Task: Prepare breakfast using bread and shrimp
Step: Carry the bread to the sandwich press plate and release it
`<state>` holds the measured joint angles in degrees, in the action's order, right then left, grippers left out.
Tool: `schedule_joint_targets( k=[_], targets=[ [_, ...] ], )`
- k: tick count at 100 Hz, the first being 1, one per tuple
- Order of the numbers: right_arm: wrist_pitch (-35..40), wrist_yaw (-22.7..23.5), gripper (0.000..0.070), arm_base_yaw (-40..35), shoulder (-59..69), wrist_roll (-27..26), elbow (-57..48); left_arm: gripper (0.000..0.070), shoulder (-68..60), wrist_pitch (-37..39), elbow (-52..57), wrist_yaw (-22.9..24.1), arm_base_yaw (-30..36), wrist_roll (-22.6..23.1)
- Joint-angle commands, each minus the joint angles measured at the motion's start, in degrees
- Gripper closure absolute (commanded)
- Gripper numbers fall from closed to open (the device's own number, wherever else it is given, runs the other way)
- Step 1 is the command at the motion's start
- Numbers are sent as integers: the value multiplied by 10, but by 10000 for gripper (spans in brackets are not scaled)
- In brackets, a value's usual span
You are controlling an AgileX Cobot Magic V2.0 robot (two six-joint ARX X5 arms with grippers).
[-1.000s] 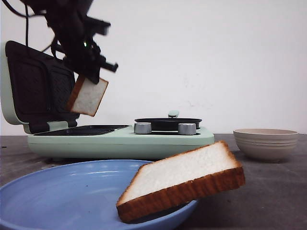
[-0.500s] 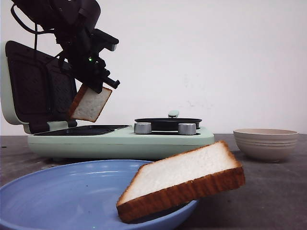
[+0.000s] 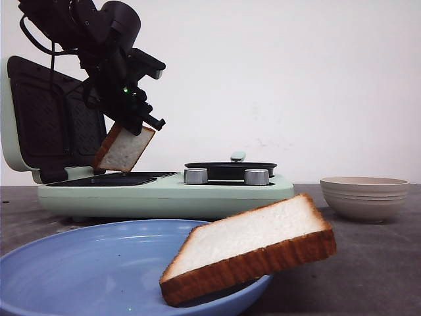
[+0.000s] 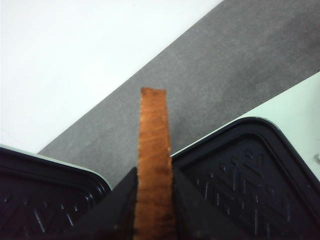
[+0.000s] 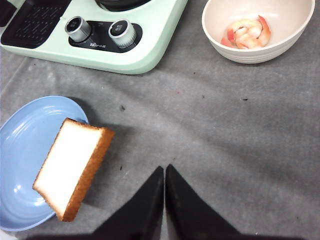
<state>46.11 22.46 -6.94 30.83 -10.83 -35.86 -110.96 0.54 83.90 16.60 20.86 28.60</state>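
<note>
Loading step: left gripper (image 3: 135,125) fingers clamp one bread slice (image 3: 123,149) above the sandwich maker (image 3: 164,191) plate (image 3: 112,178). Next: lower, release flat. Right gripper (image 5: 164,172) fingers are closed, empty.

A plain white wall (image 3: 296,79) rises behind the far edge of the grey, felt-like tabletop (image 5: 225,125), evenly lit.

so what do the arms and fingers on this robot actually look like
The left arm is matte black with bulky rounded joints, a black cable looping off its upper links and a small green light near the wrist. The left gripper has flat, dark, wedge-shaped fingers. The right gripper ends in plain black fingers tapering to sharp points, with no markings visible.
</note>
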Motion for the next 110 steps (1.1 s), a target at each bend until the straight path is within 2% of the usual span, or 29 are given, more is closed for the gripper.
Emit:
schedule_joint_targets(
  k=[1,35,48,63,77,88,99,110],
  targets=[
    [-2,1,696,-1,1,6,-9,697,-15,7,13,0,2,5],
    [-2,1,696,-1,1,8,-9,690,-15,3,13,-46,2,-1],
    [-2,1,696,-1,1,8,-9,582,-15,3,13,-51,2,-13],
    [-2,0,696,-1,1,8,-9,527,-15,-2,13,-51,2,-12],
    [-2,0,696,-1,1,8,-9,418,-15,-16,13,-56,1,-12],
    [-2,1,696,-1,1,8,-9,375,-15,-18,13,-68,1,-13],
    [-2,1,696,-1,1,8,-9,366,-15,-18,13,-83,1,-16],
    [-1,1,696,-1,1,8,-9,202,-15,-9,13,-92,1,-43]
  ],
)
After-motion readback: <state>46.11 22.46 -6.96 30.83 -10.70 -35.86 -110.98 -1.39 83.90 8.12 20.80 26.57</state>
